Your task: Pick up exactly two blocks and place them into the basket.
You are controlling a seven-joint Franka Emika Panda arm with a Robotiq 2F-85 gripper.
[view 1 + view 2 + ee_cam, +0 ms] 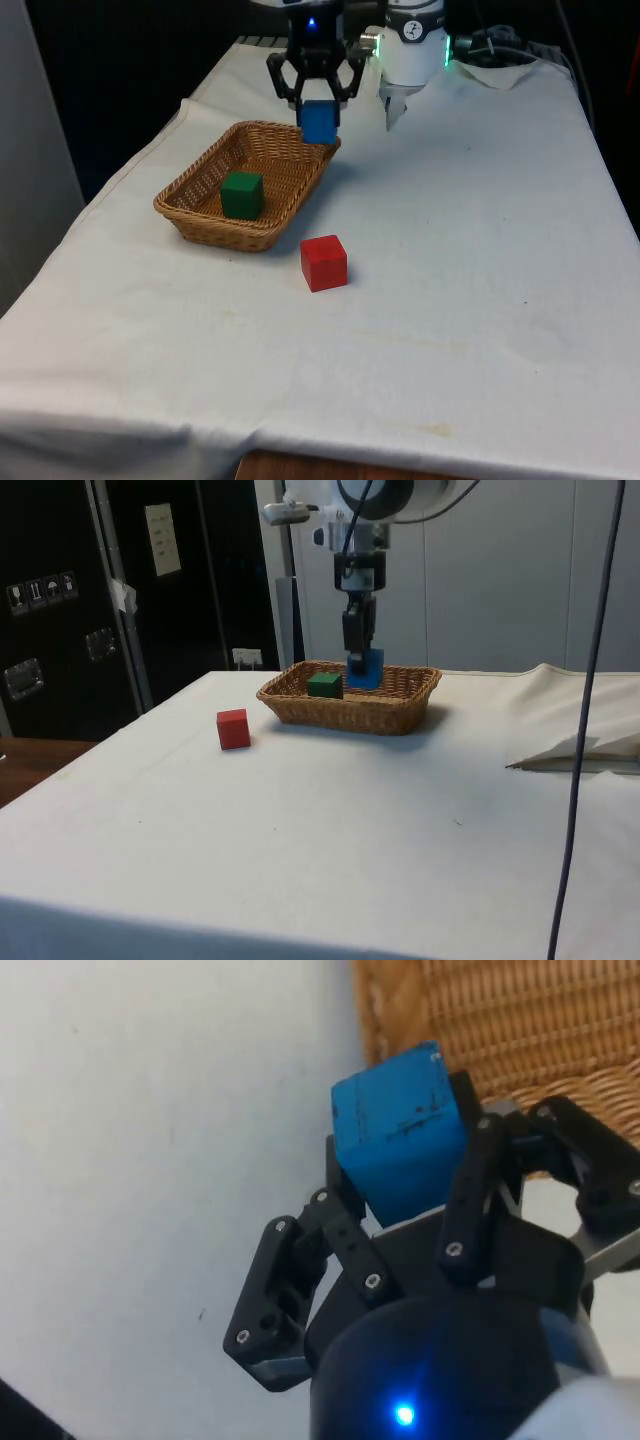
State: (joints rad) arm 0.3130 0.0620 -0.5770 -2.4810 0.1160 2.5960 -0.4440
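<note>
Hand pinches blue block, hanging above wicker basket's far rim; basket interior, with green block, lies toward front view's left.

The basket is woven of tan wicker, its strands rough and ribbed, with a braided rim. Inside the basket, the green block is seen with a matt painted face. Beside the basket, the red block is finished in a smooth, slightly glossy paint. The blue block is marked by dark scuffs on its painted surface. The pincer is made of matt black plastic. The counter is covered by white cloth, faintly stained and creased.
</note>
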